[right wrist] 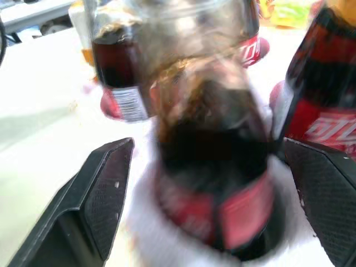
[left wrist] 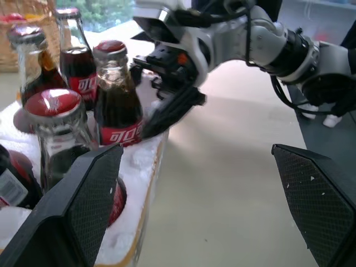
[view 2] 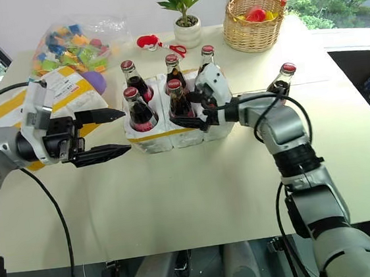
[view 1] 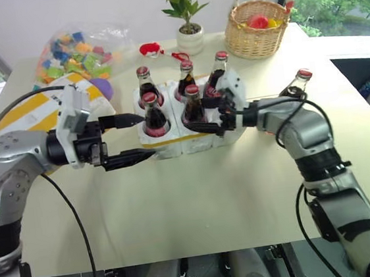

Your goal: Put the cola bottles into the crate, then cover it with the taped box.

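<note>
While five red-capped glass cola bottles (view 1: pixel 154 114) stand in the white foam crate (view 1: pixel 172 143), the sixth (view 1: pixel 296 84) waits at three o'clock — taped foam box (view 1: pixel 43 107) unplaced; both end effectors (view 1: pixel 127 139) (view 1: pixel 210 114) gape wide, empty.

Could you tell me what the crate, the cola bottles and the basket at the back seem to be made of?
The crate looks like matte white foam, grainy at its edge, with a glossy yellow tape band. The cola bottles appear to be clear glass, glinting above dark liquid, under red caps that are probably metal. The basket looks like woven tan wicker.
</note>
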You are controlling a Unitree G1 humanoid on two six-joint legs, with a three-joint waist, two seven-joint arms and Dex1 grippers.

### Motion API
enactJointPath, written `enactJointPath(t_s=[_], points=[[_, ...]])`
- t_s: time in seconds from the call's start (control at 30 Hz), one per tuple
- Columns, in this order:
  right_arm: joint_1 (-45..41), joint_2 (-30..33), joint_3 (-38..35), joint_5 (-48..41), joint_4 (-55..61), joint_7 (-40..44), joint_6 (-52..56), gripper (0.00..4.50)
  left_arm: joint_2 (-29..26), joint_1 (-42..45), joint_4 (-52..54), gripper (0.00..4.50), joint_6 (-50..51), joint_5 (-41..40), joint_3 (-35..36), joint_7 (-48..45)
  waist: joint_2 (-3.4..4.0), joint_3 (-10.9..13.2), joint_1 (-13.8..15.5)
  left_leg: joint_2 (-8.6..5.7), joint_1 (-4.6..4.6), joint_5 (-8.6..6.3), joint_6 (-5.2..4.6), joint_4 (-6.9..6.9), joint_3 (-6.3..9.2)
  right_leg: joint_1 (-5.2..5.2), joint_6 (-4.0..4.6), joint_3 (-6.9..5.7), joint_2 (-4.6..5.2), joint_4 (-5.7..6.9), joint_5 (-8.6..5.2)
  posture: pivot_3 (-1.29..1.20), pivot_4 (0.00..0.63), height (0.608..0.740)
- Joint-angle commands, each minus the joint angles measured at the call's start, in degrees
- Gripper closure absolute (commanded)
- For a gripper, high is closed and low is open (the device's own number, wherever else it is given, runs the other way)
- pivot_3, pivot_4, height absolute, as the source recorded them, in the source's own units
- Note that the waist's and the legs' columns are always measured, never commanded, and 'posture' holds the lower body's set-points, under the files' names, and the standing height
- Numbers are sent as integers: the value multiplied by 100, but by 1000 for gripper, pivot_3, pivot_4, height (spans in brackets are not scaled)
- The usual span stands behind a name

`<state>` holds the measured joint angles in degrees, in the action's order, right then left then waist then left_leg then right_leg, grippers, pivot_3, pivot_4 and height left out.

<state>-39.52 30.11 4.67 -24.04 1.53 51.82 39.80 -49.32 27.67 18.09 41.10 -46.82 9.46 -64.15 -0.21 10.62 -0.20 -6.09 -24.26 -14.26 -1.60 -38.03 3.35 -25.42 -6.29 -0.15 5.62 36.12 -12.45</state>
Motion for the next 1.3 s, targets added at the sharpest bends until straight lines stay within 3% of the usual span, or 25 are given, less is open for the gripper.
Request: enactJointPath(t_s=[0.03,0.27,0.47,0.73,1.3], points=[[497,473,-748,-439,1089,-208,594,42,-7,90,32,0,-73,-5,-14,-60,0,0,16,-1,0,-1,-1,-1,0,0,0,0,0,0,0,0,150,732],[2017,867,-2350,-1299,2656,-1085,1934,42,28,261,-190,0,-170,104,-213,-260,0,0,86,7,1,-12,-22,0,-3,1,1,2,0,-6,-1,0,150,732],[3159,375,-3574,-1065,3109,-2455,2194,42,169,652,-551,0,-302,287,-513,-531,-4,-4,112,7,5,-14,-25,-3,0,11,0,2,0,-8,-1,0,150,732],[3082,-15,-3845,-938,2886,-3254,1762,42,306,825,-746,0,-396,425,-653,-707,2,-6,77,14,11,-7,-16,4,-7,7,1,4,-5,-4,-1,0,150,732],[1779,66,-2772,-299,515,-3109,183,42,246,719,-501,0,-232,365,-478,-570,2,-5,81,12,12,5,1,1,-9,10,1,4,-5,-4,-1,0,150,732]])
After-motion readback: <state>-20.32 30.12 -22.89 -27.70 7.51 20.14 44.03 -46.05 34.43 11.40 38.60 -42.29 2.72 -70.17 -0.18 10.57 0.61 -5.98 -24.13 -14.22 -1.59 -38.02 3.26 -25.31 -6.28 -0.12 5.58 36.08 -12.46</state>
